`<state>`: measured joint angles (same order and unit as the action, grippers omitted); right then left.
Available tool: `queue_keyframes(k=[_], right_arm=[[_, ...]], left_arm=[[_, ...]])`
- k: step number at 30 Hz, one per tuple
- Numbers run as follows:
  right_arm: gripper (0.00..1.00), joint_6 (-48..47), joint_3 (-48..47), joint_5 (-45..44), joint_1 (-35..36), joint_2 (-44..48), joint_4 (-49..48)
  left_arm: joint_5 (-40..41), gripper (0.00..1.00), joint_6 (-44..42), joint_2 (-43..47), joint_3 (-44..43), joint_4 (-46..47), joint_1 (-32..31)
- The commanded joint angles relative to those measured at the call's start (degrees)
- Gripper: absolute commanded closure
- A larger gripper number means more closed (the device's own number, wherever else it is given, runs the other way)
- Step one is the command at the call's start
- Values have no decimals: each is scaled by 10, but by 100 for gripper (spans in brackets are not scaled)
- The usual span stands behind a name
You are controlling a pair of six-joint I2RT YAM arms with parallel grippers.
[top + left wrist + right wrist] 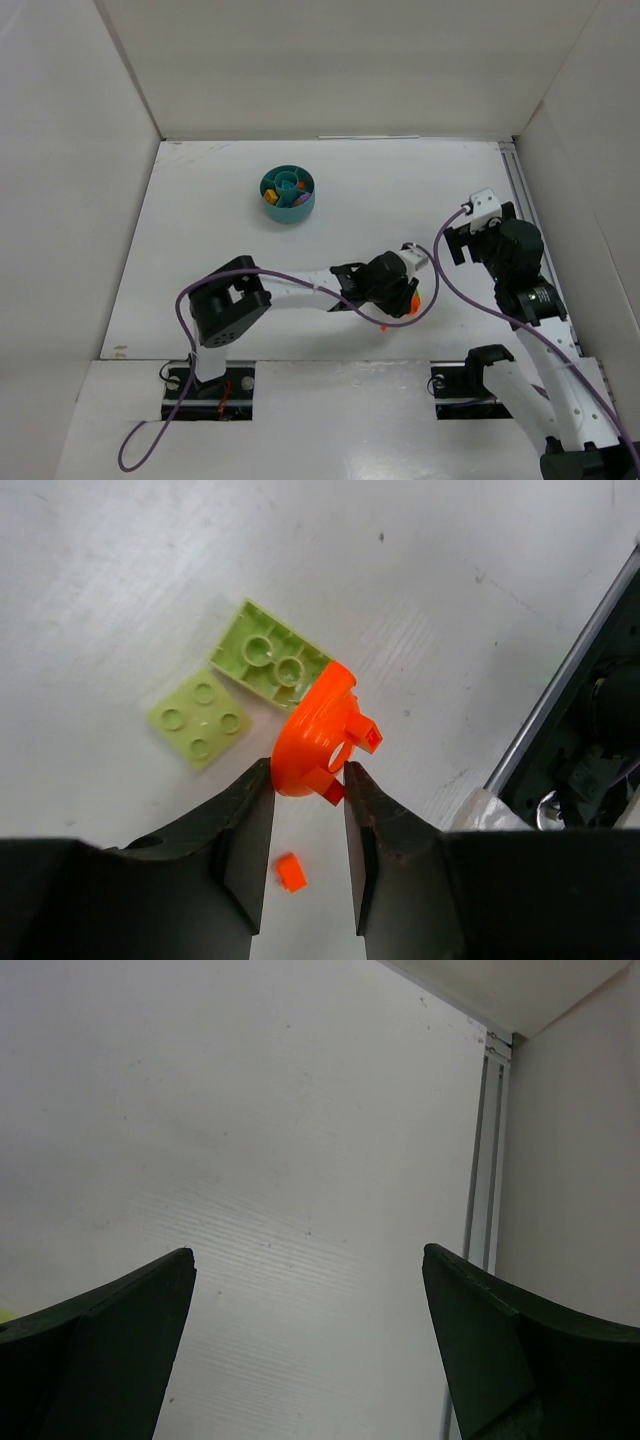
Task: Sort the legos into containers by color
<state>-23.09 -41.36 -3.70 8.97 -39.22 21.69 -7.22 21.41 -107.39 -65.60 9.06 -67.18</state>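
Left pincer [310, 770] is squeezed nearly shut on a round orange plastic lego piece [318, 735] over the white worktop [480, 560]. Round teal plastic dish [288, 214] with legos inside sits well apart, back left. Just left of the orange one: a pale lime flat lego [198, 720] and a lime green square brick [268, 662]. Tiny orange bit [290, 872] lies between the fingers [240, 860]. Right pincer [310, 1290] gapes wide, empty.
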Motion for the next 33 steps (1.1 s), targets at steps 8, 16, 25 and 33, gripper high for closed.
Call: queue_keyframes(k=[8, 16, 25, 33], right_arm=[[0, -1, 5, -40, -4, 20, -19], [0, -6, -1, -61, -4, -38, -30], [0, -6, -6, -85, -9, -61, -30], [0, -6, -6, -85, -9, -72, -30]], left_arm=[[135, 83, -9, 146, -38, -94, 179], [290, 84, 56, 76, -212, -203, 292], [398, 84, 147, -74, -440, -395, 345], [426, 84, 152, -120, -494, -436, 350]])
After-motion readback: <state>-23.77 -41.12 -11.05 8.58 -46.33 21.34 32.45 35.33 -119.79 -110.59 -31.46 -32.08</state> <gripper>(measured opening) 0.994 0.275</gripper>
